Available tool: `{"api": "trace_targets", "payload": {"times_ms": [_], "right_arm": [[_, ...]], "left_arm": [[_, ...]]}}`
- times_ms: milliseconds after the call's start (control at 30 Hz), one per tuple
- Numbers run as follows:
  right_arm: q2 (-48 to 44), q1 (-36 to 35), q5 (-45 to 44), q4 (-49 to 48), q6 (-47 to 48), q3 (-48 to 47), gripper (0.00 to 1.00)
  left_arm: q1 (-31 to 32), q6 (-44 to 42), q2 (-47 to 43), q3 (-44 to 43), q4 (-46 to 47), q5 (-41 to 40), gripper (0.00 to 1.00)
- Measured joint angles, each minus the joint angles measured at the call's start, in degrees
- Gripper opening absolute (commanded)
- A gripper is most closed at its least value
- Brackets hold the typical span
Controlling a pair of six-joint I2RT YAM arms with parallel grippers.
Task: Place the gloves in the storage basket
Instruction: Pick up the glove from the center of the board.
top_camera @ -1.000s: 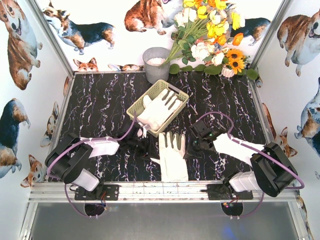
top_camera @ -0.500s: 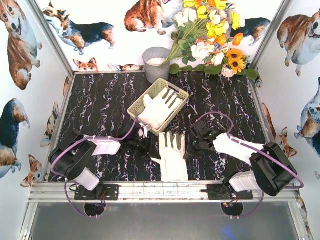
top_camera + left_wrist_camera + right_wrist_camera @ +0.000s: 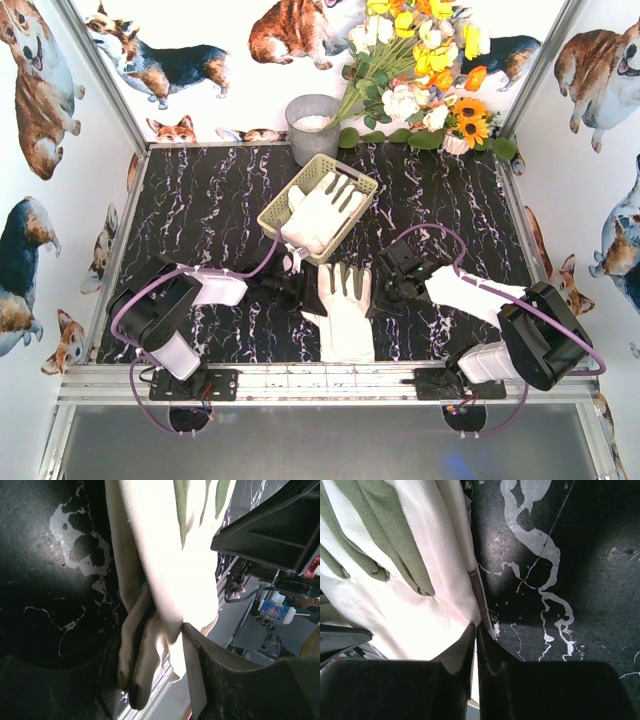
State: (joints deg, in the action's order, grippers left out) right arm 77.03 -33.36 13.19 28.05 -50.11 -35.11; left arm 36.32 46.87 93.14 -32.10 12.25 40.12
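Left gripper (image 3: 306, 296): partly closed on thumb side of flat cream fabric glove (image 3: 345, 315), at tabletop's (image 3: 200, 210) near edge.
Right gripper (image 3: 382, 293): shut, tips at glove's opposite edge.
Yellow-green latticed plastic basket (image 3: 285, 195): holds gloves (image 3: 322, 212).

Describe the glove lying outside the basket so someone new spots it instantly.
Start at the black marbled table and find the pale yellow-green storage basket near its middle. Just in front of it, toward the arms' bases, one cream glove lies flat with grey-green fingers pointing at the basket. Unlike the gloves piled inside, it rests on bare tabletop.
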Motion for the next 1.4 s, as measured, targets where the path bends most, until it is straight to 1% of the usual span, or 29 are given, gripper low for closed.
{"api": "trace_targets", "payload": {"times_ms": [67,167,367,433,500,600,800,900,967,1067,1233,1333,1400], "right_arm": [[0.0,0.0,0.02,-0.02,-0.09,0.0,0.0],[0.07,0.02,0.02,-0.02,-0.39,0.0,0.0],[0.11,0.02,0.02,-0.02,-0.83,0.0,0.0],[0.11,0.02,0.02,-0.02,-0.87,0.0,0.0],[0.11,0.02,0.02,0.02,-0.87,-0.02,0.03],[0.11,0.0,-0.07,0.31,-0.83,-0.22,0.15],[-0.57,0.0,-2.05,2.45,0.63,-1.4,0.44],[-2.45,0.09,-2.67,4.42,1.79,-2.38,0.54],[-4.31,0.46,-2.58,5.38,2.62,-3.04,0.58],[-7.85,1.88,-0.9,6.36,4.22,-3.91,0.61],[-13.49,5.64,4.5,6.36,6.12,-4.17,0.63],[-16.57,6.67,8.15,5.73,6.19,-4.17,0.63],[-18.1,7.21,10.51,4.83,5.73,-4.17,0.68]], "left_arm": [[0.11,0.15,0.63,-0.31,0.61,0.09,0.4],[0.46,0.66,2.1,-1.05,1.73,0.59,0.35],[1.01,0.72,3.15,-1.2,2.12,0.28,0.18],[1.07,0.79,3.26,-1.2,2.1,0.13,0.09],[1.14,0.87,3.26,-1.2,2.14,0.11,0.0],[1.25,0.9,3.06,-1.22,2.05,0.09,0.0],[1.29,0.22,1.03,-1.25,0.0,-0.28,0.0],[1.29,-0.63,-0.66,-1.31,-1.92,-0.31,0.0],[1.29,-1.2,-1.66,-1.6,-3.67,-0.33,0.0],[1.29,-2.23,-3.61,-2.27,-6.6,-0.31,0.0],[1.29,-3.72,-7.21,-3.74,-11.1,-0.26,0.0],[1.29,-4.31,-9.33,-4.68,-14.01,-0.2,0.0],[1.29,-4.7,-10.69,-5.92,-16.17,-0.09,0.0]]}}
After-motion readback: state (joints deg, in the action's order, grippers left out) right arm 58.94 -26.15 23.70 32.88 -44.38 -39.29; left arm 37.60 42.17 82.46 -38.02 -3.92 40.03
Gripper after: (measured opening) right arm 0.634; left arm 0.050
